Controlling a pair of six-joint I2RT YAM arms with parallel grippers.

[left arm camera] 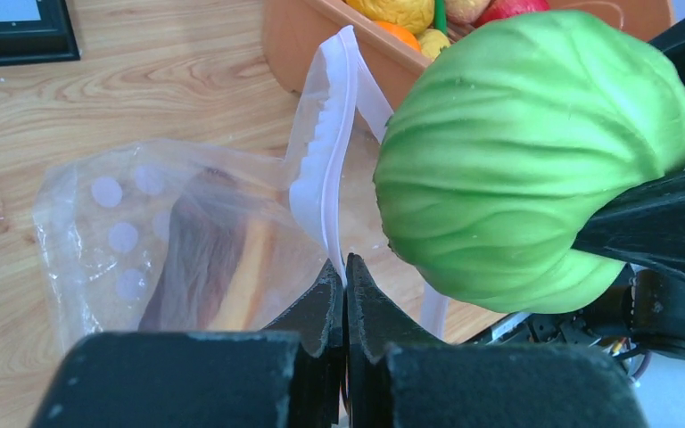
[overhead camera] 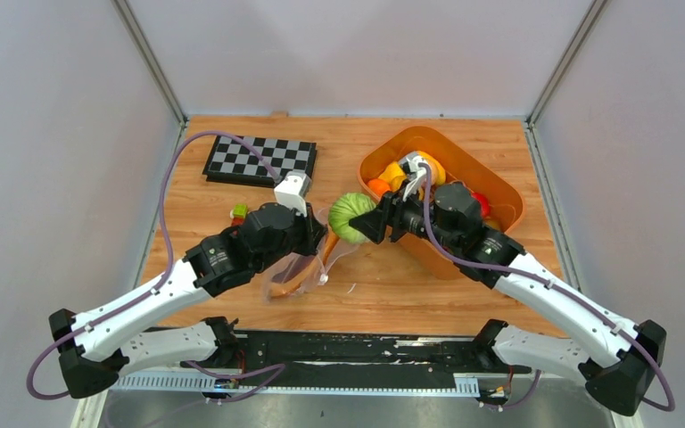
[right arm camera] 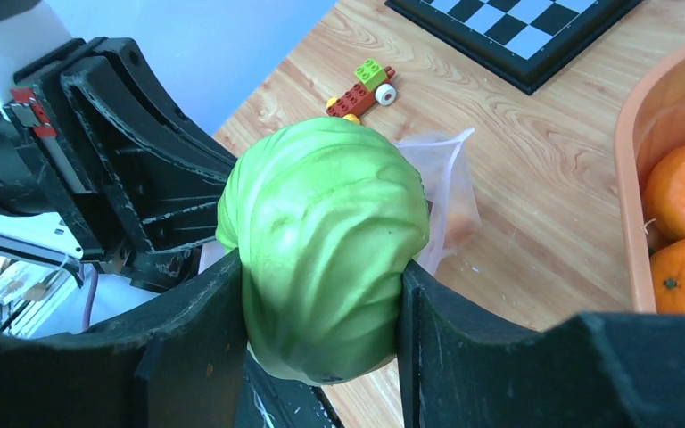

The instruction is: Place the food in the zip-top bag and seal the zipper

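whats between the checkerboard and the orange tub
The green cabbage, held over the wooden tabletop that separates the black-and-white checkerboard from the orange plastic tub, seen in the top view.

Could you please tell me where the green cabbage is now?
The cabbage is mid-table in the top view, held in the right claw between the orange tub and the bag.

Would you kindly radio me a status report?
Left gripper shut on zip-top bag rim. Right gripper holds green cabbage at the mouth. Maroon slice inside. Nothing blocking.
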